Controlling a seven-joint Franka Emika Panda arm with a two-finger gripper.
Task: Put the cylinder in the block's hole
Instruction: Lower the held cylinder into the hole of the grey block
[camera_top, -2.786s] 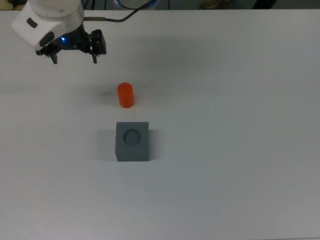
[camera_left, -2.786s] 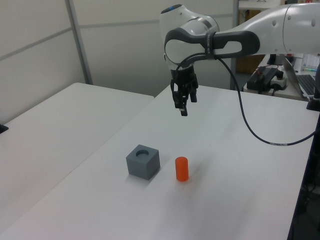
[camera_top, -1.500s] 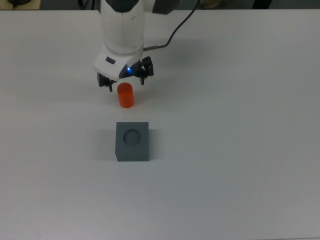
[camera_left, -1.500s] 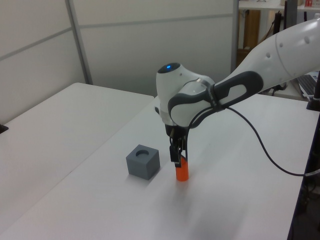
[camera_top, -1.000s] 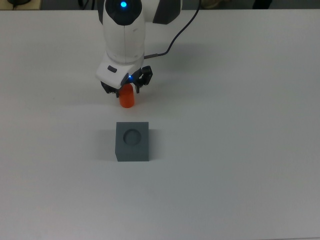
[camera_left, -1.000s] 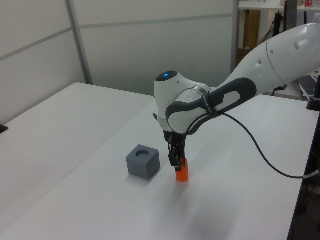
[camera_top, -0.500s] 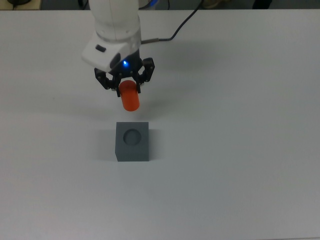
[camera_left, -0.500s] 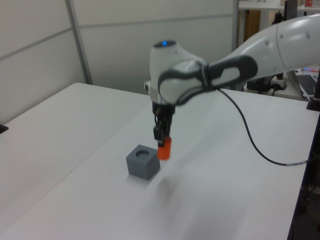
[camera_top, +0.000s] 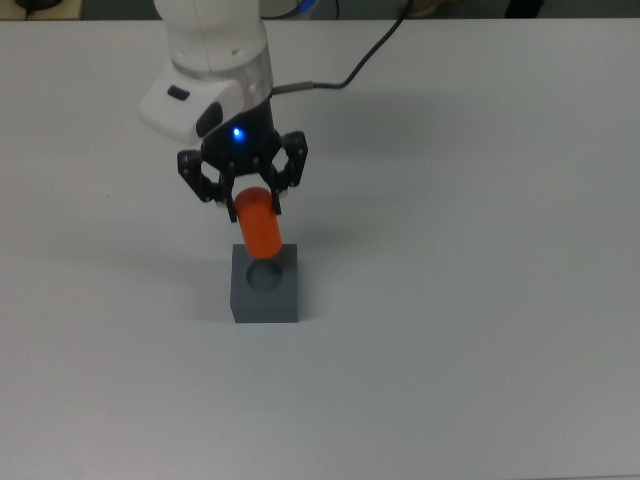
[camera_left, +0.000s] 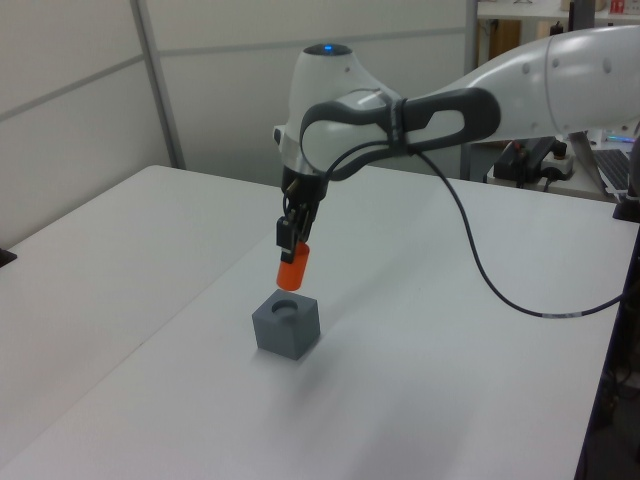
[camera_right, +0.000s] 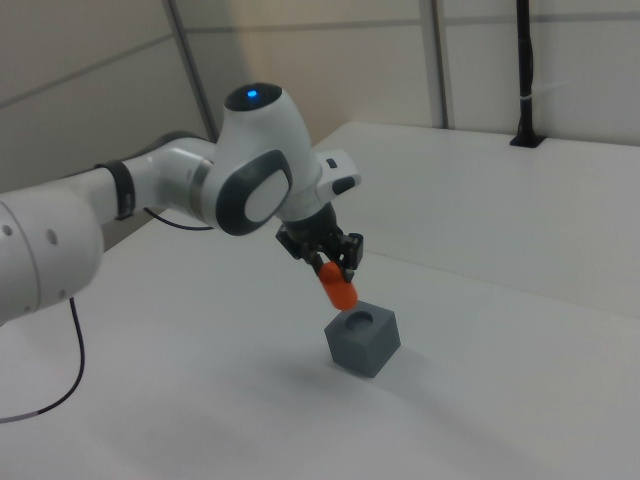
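One cylinder (camera_top: 259, 226), orange-red, smooth-sided, small; narrower than the block. It is carried in the air, clear of the table (camera_top: 480, 200), tilted a little in the left and right views, its lower end just above the block and apart from it.

One block (camera_top: 266, 285), dark grey, matte, cube-shaped, resting flat on the table. Round hole (camera_top: 265, 273) at the centre of its top face, empty; in the top view the cylinder's lower end overlaps the hole's upper edge.

One gripper (camera_top: 244, 200), black, two-fingered, clamped on the cylinder's upper part; most of the cylinder hangs below the fingers.

Handling, as judged: the cylinder looks light and rigid, probably plastic, not fragile. Its smooth curved side may slip or swivel between flat fingers, and the slight tilt suggests some play. The best hold is across the upper part, as now, leaving the lower end free to enter the hole. The hole looks only about as wide as the cylinder, so the cylinder would need to be upright and centred before lowering. The block looks the heavier piece, yet an off-centre push could shift it.
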